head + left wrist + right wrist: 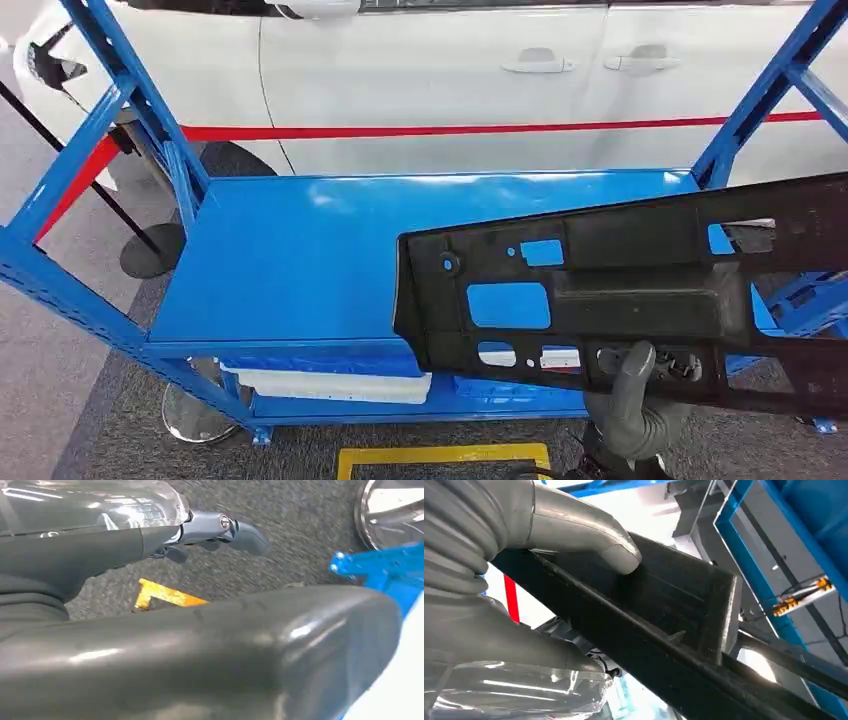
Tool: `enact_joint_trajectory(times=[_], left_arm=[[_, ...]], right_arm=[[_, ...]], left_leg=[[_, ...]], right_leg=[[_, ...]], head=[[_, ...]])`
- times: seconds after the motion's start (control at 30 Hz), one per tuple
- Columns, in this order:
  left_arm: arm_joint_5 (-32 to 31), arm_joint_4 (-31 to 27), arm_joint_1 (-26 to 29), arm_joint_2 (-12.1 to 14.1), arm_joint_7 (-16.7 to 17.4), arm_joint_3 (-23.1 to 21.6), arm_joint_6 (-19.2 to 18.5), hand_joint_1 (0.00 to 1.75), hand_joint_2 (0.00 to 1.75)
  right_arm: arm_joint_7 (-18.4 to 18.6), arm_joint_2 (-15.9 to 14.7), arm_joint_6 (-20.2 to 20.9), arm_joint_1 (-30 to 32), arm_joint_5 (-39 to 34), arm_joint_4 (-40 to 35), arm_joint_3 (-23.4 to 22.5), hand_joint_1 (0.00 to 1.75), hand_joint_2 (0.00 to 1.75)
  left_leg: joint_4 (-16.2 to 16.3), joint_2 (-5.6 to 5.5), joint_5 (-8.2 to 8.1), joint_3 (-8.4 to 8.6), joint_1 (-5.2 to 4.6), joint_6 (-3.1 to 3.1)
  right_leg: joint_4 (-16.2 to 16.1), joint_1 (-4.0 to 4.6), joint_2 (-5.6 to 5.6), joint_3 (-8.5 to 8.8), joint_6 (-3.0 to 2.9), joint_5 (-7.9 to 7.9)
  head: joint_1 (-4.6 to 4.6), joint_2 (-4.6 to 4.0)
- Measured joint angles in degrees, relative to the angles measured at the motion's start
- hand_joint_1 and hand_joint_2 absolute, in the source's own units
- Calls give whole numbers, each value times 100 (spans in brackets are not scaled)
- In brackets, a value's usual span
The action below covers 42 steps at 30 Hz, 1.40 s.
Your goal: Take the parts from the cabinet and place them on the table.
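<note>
Right now the right hand grips a long black plastic trim panel by its near lower edge, the thick grey thumb pressed flat on the panel's inner face while the darker fingers are hidden behind the part. That panel, pierced by several rectangular cut-outs and a small round hole, hangs tilted above the near right corner of the blue shelf deck, its left end lower and its right end running off the edge of the head view; whether it touches the deck cannot be told. Under the deck's front edge white and blue bins sit on the lower level of the blue rack. Behind the rack stands a white car with a red barrier belt stretched in front of it. By the floor, the left hand hangs over grey carpet and a yellow floor marking, fingers loosely curled on nothing.
</note>
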Motion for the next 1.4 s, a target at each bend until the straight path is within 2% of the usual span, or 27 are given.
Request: enact_joint_trajectory(times=[0.07,0.13,0.2,0.23,0.27,0.3,0.43,0.5,0.6,0.67,0.7,0.77,0.8,0.83,0.87,0.97,1.0,1.03,1.1,1.13,1.17,1.2,1.27,1.3,1.33,1.37,1.4], left_arm=[[0,0,2,-2,0,0,0,0,0],[0,0,6,-4,0,0,0,0,0],[0,0,7,-13,0,0,0,0,0],[0,0,5,-26,0,0,0,0,0],[0,0,0,-26,0,0,0,0,0],[0,0,2,-26,0,0,2,0,0],[2,4,22,-26,-2,0,7,0,0],[2,13,20,-26,0,2,9,0,0],[2,13,24,-35,0,2,9,0,0],[2,13,16,-35,0,2,9,0,0],[2,13,15,-35,0,2,9,0,0],[0,13,4,-35,23,2,34,0,0],[-20,13,-11,-29,180,2,144,0,0],[-35,13,-5,26,355,2,250,0,0],[-64,13,12,31,459,2,333,0,0],[-70,31,23,94,551,2,334,0,0],[-68,37,28,94,560,0,334,0,0],[-70,37,29,100,566,-4,332,0,0],[-70,37,29,116,568,-7,330,0,0],[-68,37,30,116,568,-9,326,0,0],[-68,37,30,116,568,-11,326,0,0],[-70,37,27,116,568,-13,319,0,0],[-70,37,15,114,568,-20,308,0,0],[-70,37,8,114,568,-26,291,0,0],[-70,37,0,125,566,-31,278,0,0],[-70,39,9,153,566,-33,262,0,0],[-68,39,3,162,564,-44,241,0,0]], right_arm=[[2,-17,2,9,0,2,-20,175,175],[2,-26,4,22,2,2,-37,175,175],[0,-33,4,24,2,2,-50,175,175],[0,-35,4,24,0,0,-48,175,175],[0,-35,7,20,2,0,-48,175,175],[4,-37,9,15,2,0,-48,175,175],[2,-42,17,34,4,-15,-57,175,175],[2,-41,20,32,4,-15,-57,175,175],[0,-41,20,33,4,-15,-61,175,175],[2,-42,20,35,4,-15,-63,175,175],[2,-41,20,36,4,-15,-63,175,175],[15,-41,37,39,9,-15,-66,175,175],[55,-31,163,103,56,-15,-78,175,175],[50,9,390,248,138,-15,-129,175,175],[20,81,655,423,214,-15,-204,175,175],[-4,440,1788,883,454,-28,-628,175,175],[-2,572,1991,996,514,-44,-801,175,175],[-9,644,2013,1081,527,-52,-928,175,175],[-4,728,1978,1170,546,-59,-1087,175,175],[-2,778,1967,1227,551,-61,-1165,175,175],[-4,822,1963,1276,557,-63,-1226,175,175],[-4,848,1939,1307,560,-63,-1270,175,175],[-4,892,1891,1347,562,-74,-1340,175,175],[-4,914,1866,1378,555,-96,-1368,175,175],[-9,927,1847,1389,542,-114,-1386,175,175],[-4,942,1818,1389,536,-122,-1390,175,175],[-7,968,1801,1413,501,-140,-1403,175,175]], left_leg=[[12,13,112,-144,-4,2],[53,17,199,-302,0,-20],[123,17,260,-454,17,-58],[165,14,279,-515,29,-84],[234,11,294,-563,27,-112],[266,0,312,-617,7,-147],[257,-25,457,-658,12,-308],[522,-23,26,-819,46,-351],[1376,-20,-656,-1082,55,-395],[2010,-21,-818,-1161,52,-395],[1983,-21,-684,-1046,50,-376],[1281,-46,-276,-459,20,-278],[722,-187,-216,-48,-2,-175],[222,-370,-412,298,-17,-78],[-7,-344,-429,418,-18,-140],[-46,-234,-305,347,-81,-95],[-141,-134,-196,346,7,-82],[-174,-88,-139,305,-3,-38],[-168,46,-40,169,-3,-7],[-162,114,8,96,-3,-16],[-145,190,56,16,2,-30],[-116,270,92,-58,15,-53],[-18,405,133,-196,54,-105],[62,460,137,-265,71,-136],[157,508,119,-328,41,-192],[231,540,114,-369,53,-228],[265,602,126,-370,20,-273]], right_leg=[[889,-41,-2,-259,61,-643],[1364,-49,-2,-305,96,-742],[908,-78,-5,129,119,-402],[376,-95,-6,506,126,-233],[-198,-112,1,886,129,-262],[-368,-68,17,980,64,-346],[-350,-42,25,826,-153,-214],[-355,-61,1,691,-257,-89],[-346,-36,-6,528,-289,34],[-326,0,-15,356,-296,147],[-316,17,-18,283,-298,195],[-306,63,43,151,-283,302],[-306,69,97,102,-260,356],[-299,72,85,70,-240,396],[-304,68,92,64,-216,438],[-382,30,203,62,-116,615],[-322,30,200,40,-100,560],[-202,38,139,-23,-58,304],[525,-8,73,-235,10,-402],[964,-38,59,-337,50,-635],[1292,-65,50,-389,92,-663],[1400,-97,37,-338,135,-495],[964,-157,-41,87,214,-65],[434,-192,-192,489,261,17],[-77,-208,-439,852,290,-159],[-301,-109,-467,963,207,-280],[-320,-123,-444,902,83,-330]], head=[[0,0],[0,0],[2,0],[0,0],[4,0],[2,0],[9,0],[-7,0],[-2,0],[-5,0],[-4,0],[-6,0],[-2,0],[4,0],[2,0],[-15,0],[-24,0],[-3,0],[13,0],[11,0],[11,0],[13,0],[11,0],[11,0],[15,0],[17,0],[4,0]])
